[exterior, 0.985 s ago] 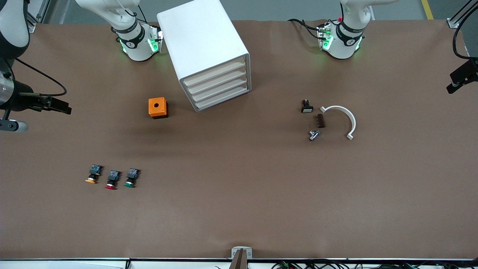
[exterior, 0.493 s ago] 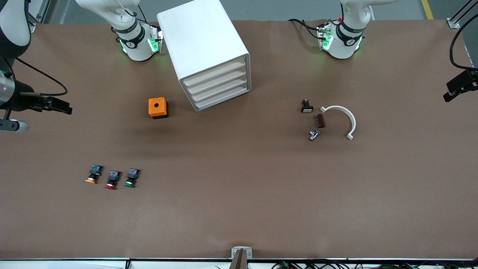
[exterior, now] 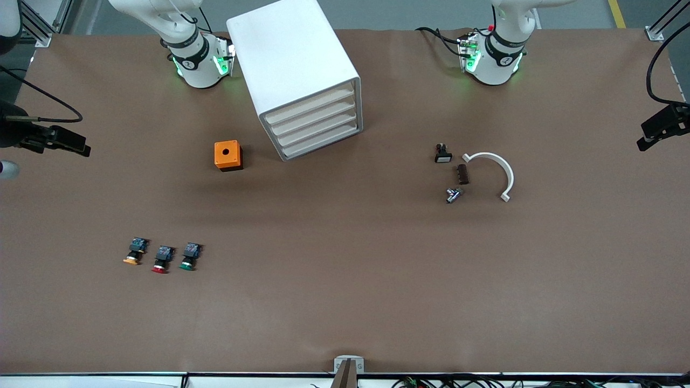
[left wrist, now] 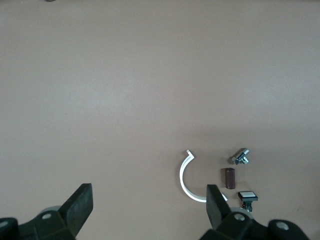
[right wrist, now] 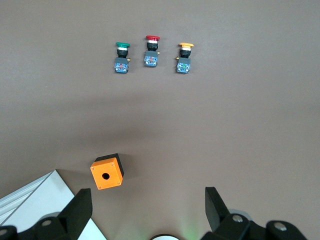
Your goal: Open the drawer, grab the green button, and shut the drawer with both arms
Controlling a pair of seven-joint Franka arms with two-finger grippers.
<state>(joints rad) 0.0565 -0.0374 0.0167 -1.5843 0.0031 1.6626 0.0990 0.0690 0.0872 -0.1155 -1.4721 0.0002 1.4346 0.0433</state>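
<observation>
Both arms are hanging high at the table's ends with fingers spread, well away from the button and the drawer.

The green-capped button [exterior: 188,257] is lying on the table [exterior: 345,280] nearest the front camera, beside a red-capped button [exterior: 161,260] and an orange-capped button [exterior: 135,252], well apart from the right gripper [exterior: 69,143], whose fingers are standing apart over the right arm's end. The lowest drawer [exterior: 322,143] of the white cabinet [exterior: 294,64] is sitting shut, with an orange box [exterior: 228,155] near it. The left gripper [exterior: 659,129] is hovering, fingers apart, over the left arm's end near a white curved piece [exterior: 498,170].
</observation>
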